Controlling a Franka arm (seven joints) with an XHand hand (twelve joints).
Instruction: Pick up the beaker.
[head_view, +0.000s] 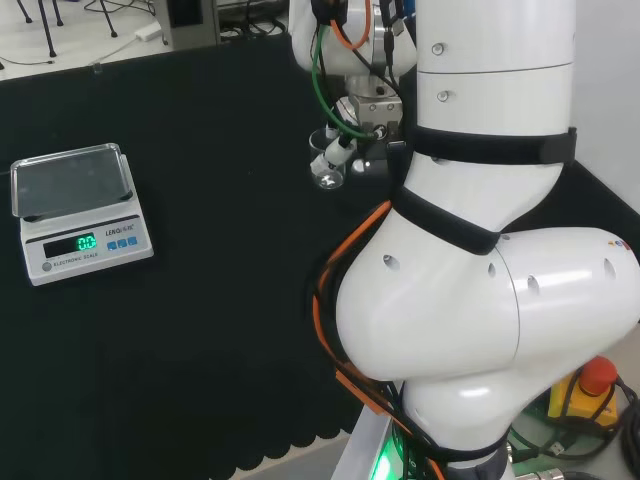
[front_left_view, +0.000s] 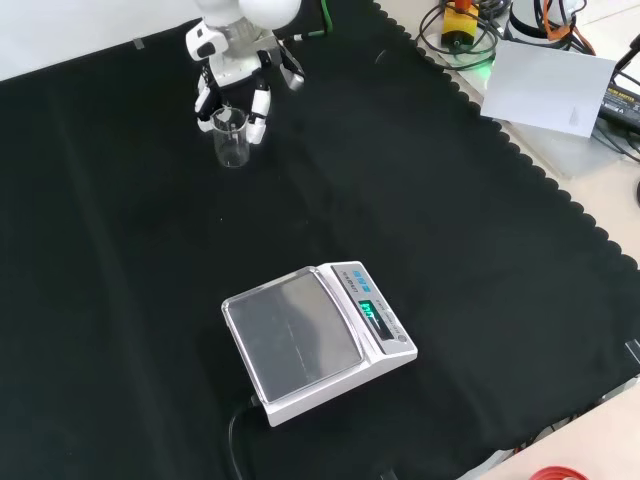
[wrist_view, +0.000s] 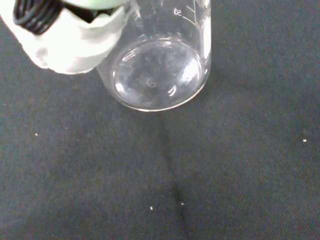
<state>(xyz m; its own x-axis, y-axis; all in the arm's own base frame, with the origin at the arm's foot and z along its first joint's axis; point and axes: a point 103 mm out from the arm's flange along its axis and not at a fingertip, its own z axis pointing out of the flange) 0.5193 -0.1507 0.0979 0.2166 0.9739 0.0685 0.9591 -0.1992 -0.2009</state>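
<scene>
The black cloth (front_left_view: 450, 250) covers pretty much the whole bench, scalloped edge and all. Biggest thing over it is the white arm (head_view: 480, 250), which takes up the right side of the head view. Next down in size is the scale (front_left_view: 315, 340), sitting well apart from everything else, low in the front view and over on the left in the head view, with its green display lit.

Then the hand (front_left_view: 235, 75), up at the top of the front view, reaching down with its fingers on either side of the beaker (front_left_view: 231, 140). The fingers sit right around the rim and look closed in on the glass, though I can't tell for sure they're touching on both sides. The beaker is upright, clear and looks empty; in the wrist view its bottom (wrist_view: 155, 75) rests on the cloth, with a white finger (wrist_view: 75, 45) against its wall.
</scene>
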